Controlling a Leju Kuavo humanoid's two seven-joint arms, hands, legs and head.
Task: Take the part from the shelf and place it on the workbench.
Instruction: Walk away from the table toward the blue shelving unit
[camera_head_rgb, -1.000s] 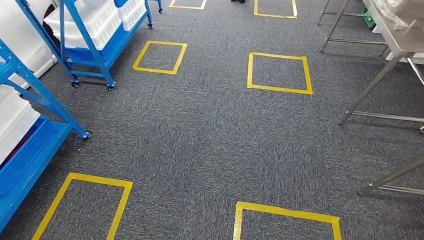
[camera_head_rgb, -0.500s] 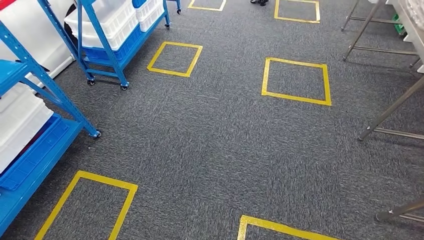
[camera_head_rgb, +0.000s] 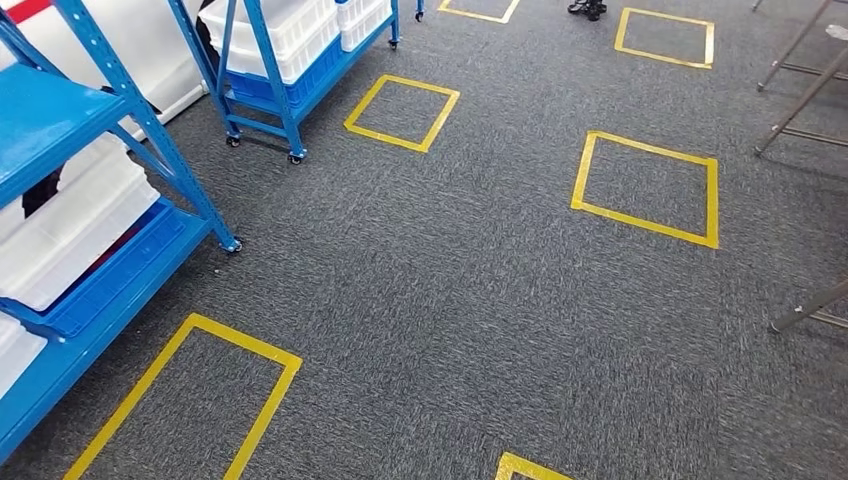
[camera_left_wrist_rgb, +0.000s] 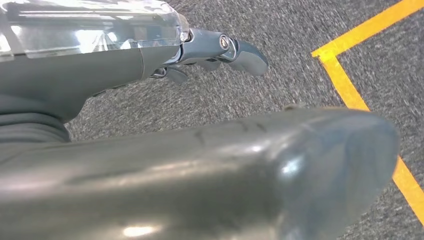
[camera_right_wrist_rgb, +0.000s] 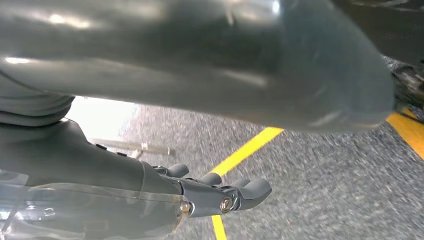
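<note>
A: What borders the open floor?

B: The grey carpet (camera_head_rgb: 450, 300) runs wide through the middle. On the left stands a blue shelf (camera_head_rgb: 90, 200) with white bins (camera_head_rgb: 70, 225) on its lower levels, one wheeled foot near the corner of a yellow tape square (camera_head_rgb: 185, 400). Farther back a second blue shelf (camera_head_rgb: 290, 60) on wheels also holds white bins. More tape squares lie ahead (one (camera_head_rgb: 402, 112) just beside that far shelf, another (camera_head_rgb: 648, 188) toward the right). At the right edge, slanted metal legs (camera_head_rgb: 800, 70) of a worktop frame come down to the carpet.

A: And the robot's hands?

B: The left hand (camera_left_wrist_rgb: 215, 50) hangs over the carpet beside a yellow tape line (camera_left_wrist_rgb: 350, 90), fingers apart and slightly curled, nothing in them. The right hand (camera_right_wrist_rgb: 220, 192) is the same, fingers spread loosely above carpet and tape, holding nothing.

A: Where is the part?

B: It cannot be made out; only the white bins on the shelves show, well apart from both hands, and what they contain cannot be told.
</note>
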